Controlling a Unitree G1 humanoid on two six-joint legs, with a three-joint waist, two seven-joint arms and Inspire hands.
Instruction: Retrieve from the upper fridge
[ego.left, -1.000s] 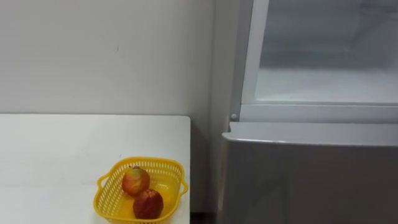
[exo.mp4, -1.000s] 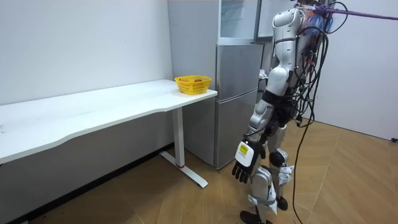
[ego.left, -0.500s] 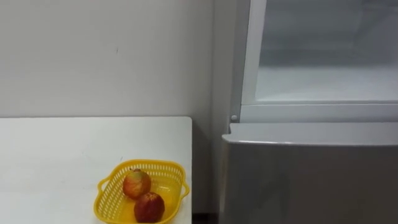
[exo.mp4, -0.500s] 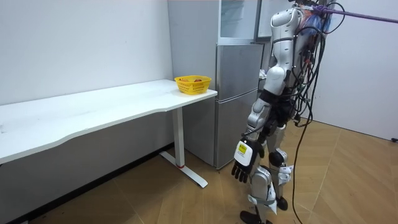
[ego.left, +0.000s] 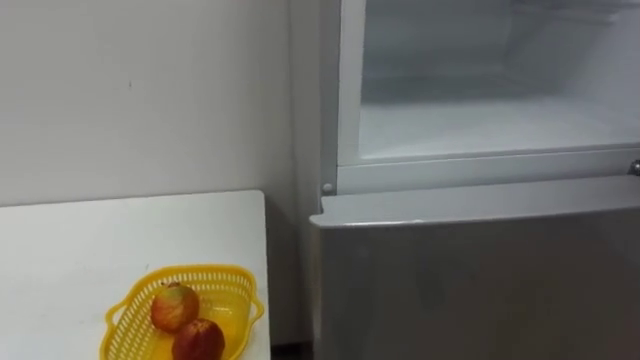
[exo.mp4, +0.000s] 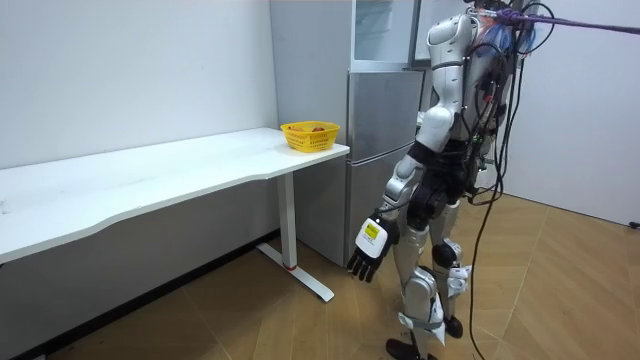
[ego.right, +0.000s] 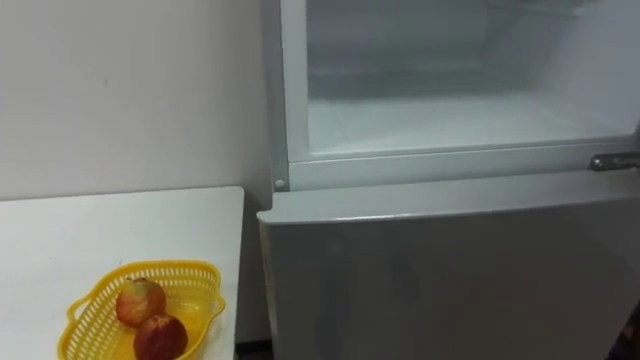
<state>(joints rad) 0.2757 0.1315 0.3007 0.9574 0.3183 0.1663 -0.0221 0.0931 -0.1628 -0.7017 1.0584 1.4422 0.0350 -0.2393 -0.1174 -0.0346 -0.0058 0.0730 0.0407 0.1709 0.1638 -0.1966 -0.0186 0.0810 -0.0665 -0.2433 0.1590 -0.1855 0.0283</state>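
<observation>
Room: pale wall (ego.left: 130, 90), wood floor (exo.mp4: 250, 320), long white bench (ego.left: 60, 250) set against the wall, its end just beside a grey fridge (exo.mp4: 380, 160). Standing upright on the floor before the fridge, facing it, bench to the left.

Near the bench's fridge-side end: yellow basket (ego.left: 190, 271), openwork, long axis roughly across the eye views, one handle toward the fridge. Inside it two red apples, close together: far apple (ego.left: 174, 307) to the left, near apple (ego.left: 198, 340) lower and to the right. Both rounded, no clear long axis. Far apple's paler patch turned upward, probably the stem end, though too small to be sure.

Upper fridge compartment (ego.left: 480, 120) open, mouth facing the head camera, white frame around it, pale shelf floor running level from left to right. Below it the lower fridge door (ego.left: 480, 280), shut, flat grey, its top forming a ledge. Small metal fitting (ego.right: 612, 161) at the frame's right end.

Left hand (exo.mp4: 366, 255) low beside the thigh, held out a little toward the bench, fingers loose and pointing down, nothing in them.

Cut off by the eye views' lower edge: basket's near rim, near apple's underside. Compartment's top and right side cut by the picture edge. Back of the compartment hazy, hard to make out.
</observation>
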